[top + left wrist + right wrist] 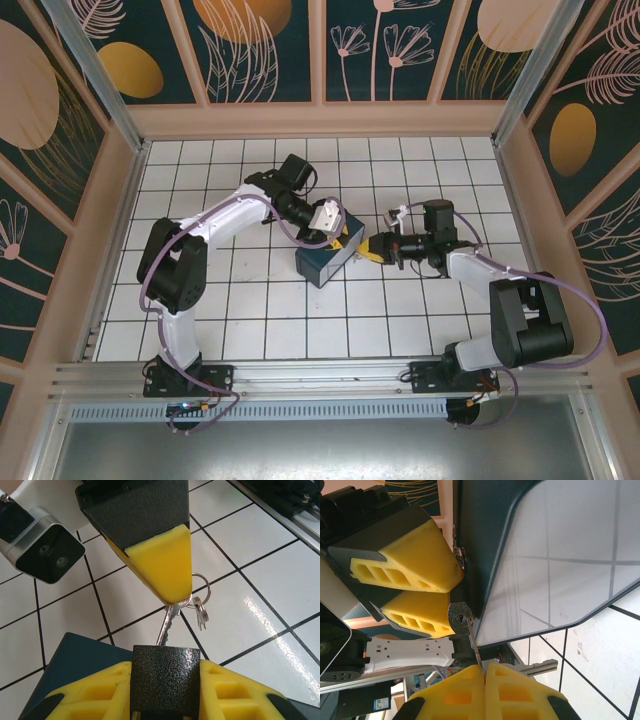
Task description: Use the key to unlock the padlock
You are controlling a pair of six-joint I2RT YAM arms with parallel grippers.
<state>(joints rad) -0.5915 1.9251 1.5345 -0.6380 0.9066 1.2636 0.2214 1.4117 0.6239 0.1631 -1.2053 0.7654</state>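
Centre of the overhead view: both arms meet at the box. Bottom of the left wrist cam, the left gripper is clamped on the padlock. The right gripper drops in from the top of that frame, pinched tight on the key. The ring and spare key dangle to its right. Key tip sits right at the lock body. The right wrist cam puts it at the keyhole, just left of centre; how deep it's in, can't tell.

Step in hand, I'd say: seat it, then turn. To do it well, line the blade up w/ the keyhole and push straight, no side load. A thin blade could bend or slip in the grip. Then twist about the blade's own axis, left side bracing. Shackle's hidden.
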